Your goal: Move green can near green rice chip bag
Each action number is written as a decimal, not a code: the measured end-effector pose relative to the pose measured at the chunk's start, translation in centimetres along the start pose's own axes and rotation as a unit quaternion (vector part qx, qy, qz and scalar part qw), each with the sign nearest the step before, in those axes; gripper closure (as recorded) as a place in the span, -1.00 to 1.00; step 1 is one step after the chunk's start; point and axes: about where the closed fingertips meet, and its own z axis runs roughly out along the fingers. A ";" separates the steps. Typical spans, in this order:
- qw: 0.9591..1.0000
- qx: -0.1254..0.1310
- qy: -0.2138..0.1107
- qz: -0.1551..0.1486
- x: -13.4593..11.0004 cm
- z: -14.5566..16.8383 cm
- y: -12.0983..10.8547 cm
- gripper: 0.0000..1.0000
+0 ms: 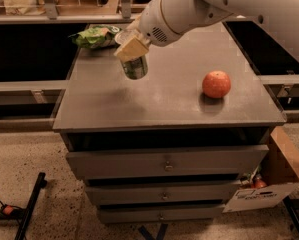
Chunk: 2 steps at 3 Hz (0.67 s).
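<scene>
Gripper (130, 47) was over the rear-left of the cabinet top (164, 101), fingers pressed in on the upper part of the green can (135, 68). The can hung below the tan pad, slightly tilted, near the green rice chip bag (95, 36), to its right. The orange fruit (216, 84) lay well apart.

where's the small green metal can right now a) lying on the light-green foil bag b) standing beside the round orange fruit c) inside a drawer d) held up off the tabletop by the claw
D: the claw is shut on the small green metal can, which hangs above the grey tabletop, its shadow below it.
</scene>
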 end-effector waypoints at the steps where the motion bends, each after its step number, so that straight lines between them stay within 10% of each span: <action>1: 0.999 0.043 0.010 0.015 0.2 0.8 -5.0 1.00; 2: 0.996 0.080 0.003 0.047 -0.3 3.6 -9.2 1.00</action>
